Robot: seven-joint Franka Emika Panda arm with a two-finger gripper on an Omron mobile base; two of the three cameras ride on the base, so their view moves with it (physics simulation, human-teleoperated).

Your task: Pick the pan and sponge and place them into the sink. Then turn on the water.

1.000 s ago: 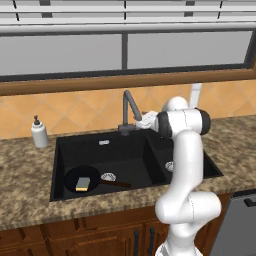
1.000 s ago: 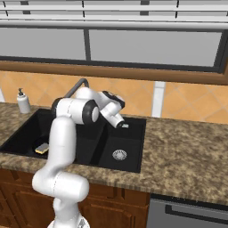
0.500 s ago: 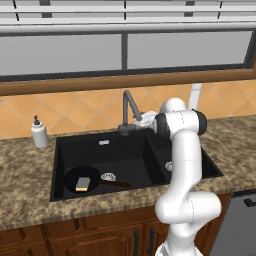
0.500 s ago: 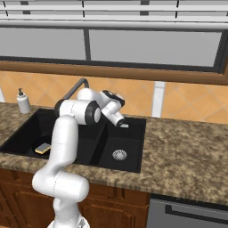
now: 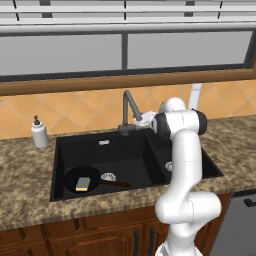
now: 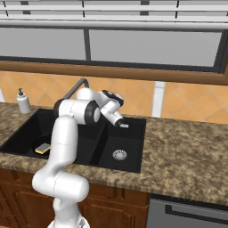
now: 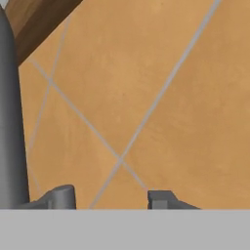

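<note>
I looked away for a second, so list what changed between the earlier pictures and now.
Very little moved. The end effector stays up by the faucet, facing the tiled wall, and its fingers have drawn closer together; nothing shows between them. The arm's pose barely shifted. The pan with the sponge on it lies in the sink as before. No water runs.

Even flat render light, sharp.
</note>
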